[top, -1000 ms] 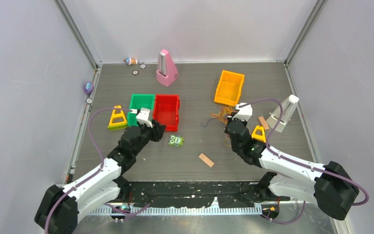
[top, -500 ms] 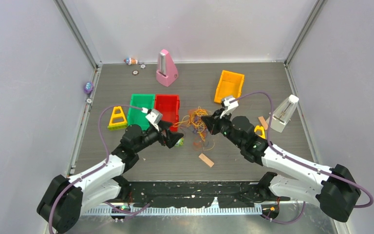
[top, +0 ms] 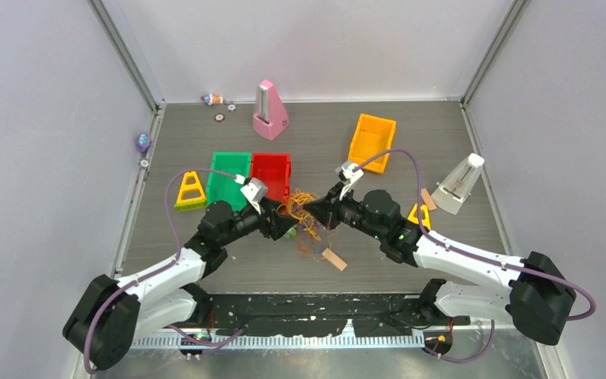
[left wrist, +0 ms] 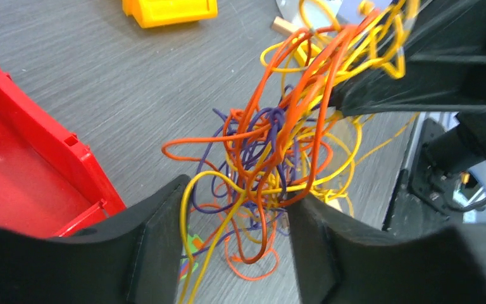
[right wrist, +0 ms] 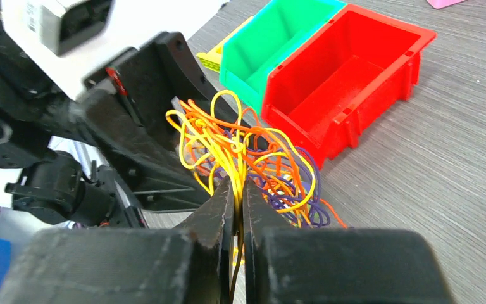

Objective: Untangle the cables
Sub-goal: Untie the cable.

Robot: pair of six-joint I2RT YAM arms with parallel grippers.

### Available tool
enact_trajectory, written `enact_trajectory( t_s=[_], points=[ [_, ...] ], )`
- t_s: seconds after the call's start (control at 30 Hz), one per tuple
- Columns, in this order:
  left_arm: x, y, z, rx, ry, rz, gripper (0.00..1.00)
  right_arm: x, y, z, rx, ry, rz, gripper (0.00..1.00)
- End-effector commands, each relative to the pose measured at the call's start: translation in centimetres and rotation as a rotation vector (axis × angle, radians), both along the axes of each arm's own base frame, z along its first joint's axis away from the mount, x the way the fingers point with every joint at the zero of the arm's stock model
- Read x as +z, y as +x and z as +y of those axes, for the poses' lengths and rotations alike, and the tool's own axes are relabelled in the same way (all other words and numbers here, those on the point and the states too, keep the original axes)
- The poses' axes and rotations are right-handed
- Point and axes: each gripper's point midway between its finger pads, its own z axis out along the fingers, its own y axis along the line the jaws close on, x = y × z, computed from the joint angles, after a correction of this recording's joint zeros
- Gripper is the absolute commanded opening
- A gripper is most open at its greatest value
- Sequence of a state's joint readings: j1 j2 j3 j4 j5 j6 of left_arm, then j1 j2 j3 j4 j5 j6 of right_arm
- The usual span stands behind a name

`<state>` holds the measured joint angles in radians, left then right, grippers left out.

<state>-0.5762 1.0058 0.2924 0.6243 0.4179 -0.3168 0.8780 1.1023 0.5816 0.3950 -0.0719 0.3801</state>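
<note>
My right gripper [right wrist: 236, 190] is clenched on the cables [left wrist: 278, 139]. My left gripper [left wrist: 237, 199] is released, with loops hanging between its fingers. A red bin [right wrist: 348, 82] stands just beside.

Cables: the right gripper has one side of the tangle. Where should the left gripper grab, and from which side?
Grip the loops hanging low on the cables, at the purple knot, coming from the red bin side, opposite the right gripper. It pinches the upper yellow strands, and the open left gripper straddles those loops.
</note>
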Motion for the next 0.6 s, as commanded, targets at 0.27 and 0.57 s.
enact_trajectory(
  t_s=[0.27,0.57],
  points=[
    [0.4,2.8,1.7,0.18,0.069,0.0,0.0,1.7,4.6,-6.5,-0.459,-0.009,-0.003,0.06],
    [-0.6,4.9,7.9,0.541,0.105,0.028,0.0,-2.9,6.8,-21.0,-1.125,-0.261,0.039,0.06]
  ],
)
